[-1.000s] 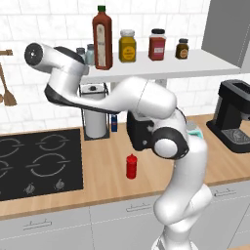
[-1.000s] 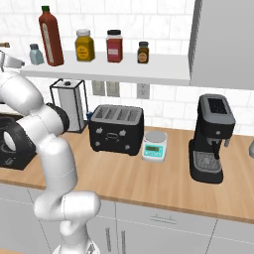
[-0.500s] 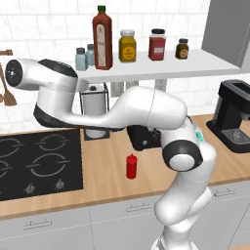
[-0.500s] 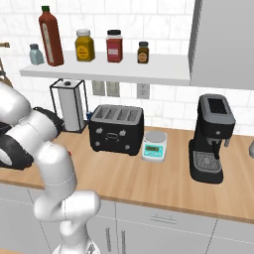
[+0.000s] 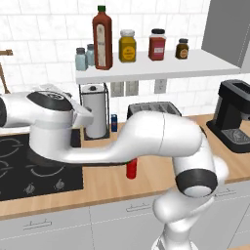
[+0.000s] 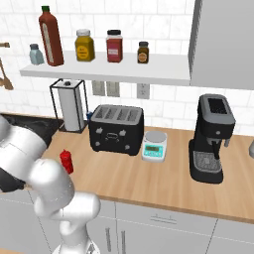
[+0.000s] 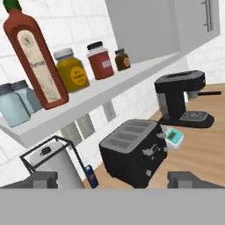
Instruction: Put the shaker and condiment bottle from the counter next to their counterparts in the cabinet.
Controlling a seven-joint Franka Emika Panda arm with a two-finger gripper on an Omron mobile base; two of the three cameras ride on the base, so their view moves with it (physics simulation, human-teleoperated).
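The white shelf (image 6: 104, 74) bears two pale shakers (image 5: 80, 59) side by side, a tall dark-red sauce bottle (image 6: 51, 36), a yellow jar (image 6: 84, 45), a red jar (image 6: 114, 46) and a small brown jar (image 6: 143, 52); the table (image 6: 149, 178) (light wood) carries the red squeeze bottle (image 6: 66, 161), toaster (image 6: 116, 129), scale (image 6: 154, 146), coffee machine (image 6: 213, 139) and paper-towel holder (image 6: 70, 104)

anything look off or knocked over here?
Nothing spilled or tipped. Only the red condiment bottle is out of place: upright on the counter, not on the shelf beside the tall sauce bottle. Both shakers are up.

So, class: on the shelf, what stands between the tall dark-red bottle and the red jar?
The yellow jar stands between the tall bottle and red jar, seen in the right base view.
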